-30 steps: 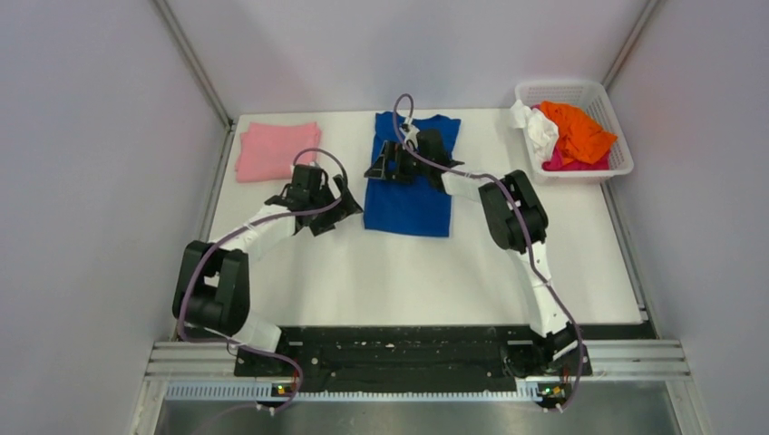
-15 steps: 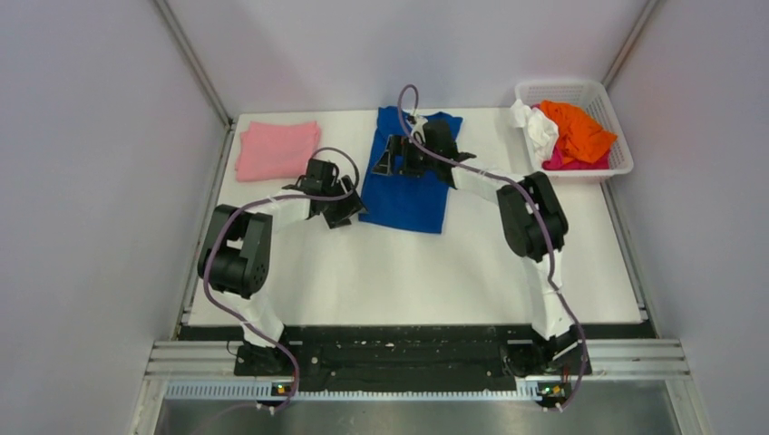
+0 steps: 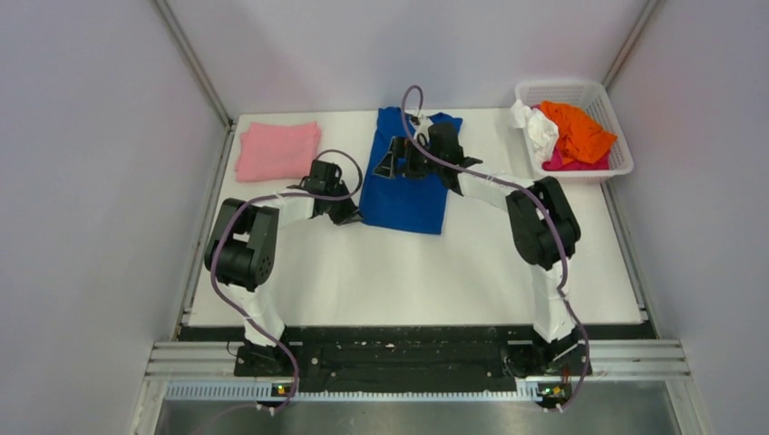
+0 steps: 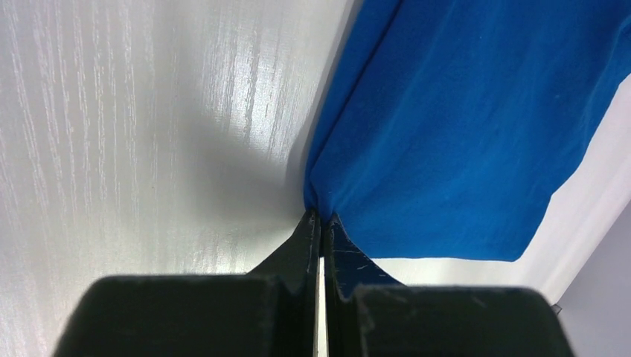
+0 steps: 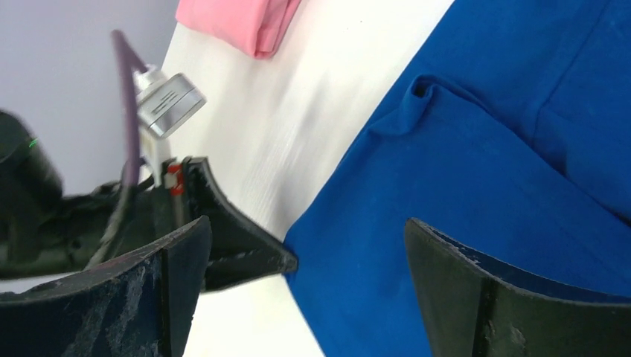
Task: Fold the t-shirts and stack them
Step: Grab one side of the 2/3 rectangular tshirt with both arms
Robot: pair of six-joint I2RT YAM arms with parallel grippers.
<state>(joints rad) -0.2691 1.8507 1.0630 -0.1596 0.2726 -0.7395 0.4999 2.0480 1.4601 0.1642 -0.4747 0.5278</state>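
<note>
- While the left tool (image 4: pixel 321 223) pinches the blue t-shirt (image 4: pixel 461 134) at its edge, carry it evenly toward the counter's (image 3: pixel 408 272) right edge.
- Right tool (image 5: pixel 305 227), jaws spread: stay lifted off the shirt.

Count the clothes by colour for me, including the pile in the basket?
Blue t-shirt: 1
Pink t-shirt: 1
Orange t-shirt: 1
White t-shirt: 1
Magenta t-shirt: 1
Total: 5

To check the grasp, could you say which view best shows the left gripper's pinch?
Left wrist: the left gripper is shut on the blue t-shirt at its edge. Top external shows it small; right wrist, side-on.
</note>
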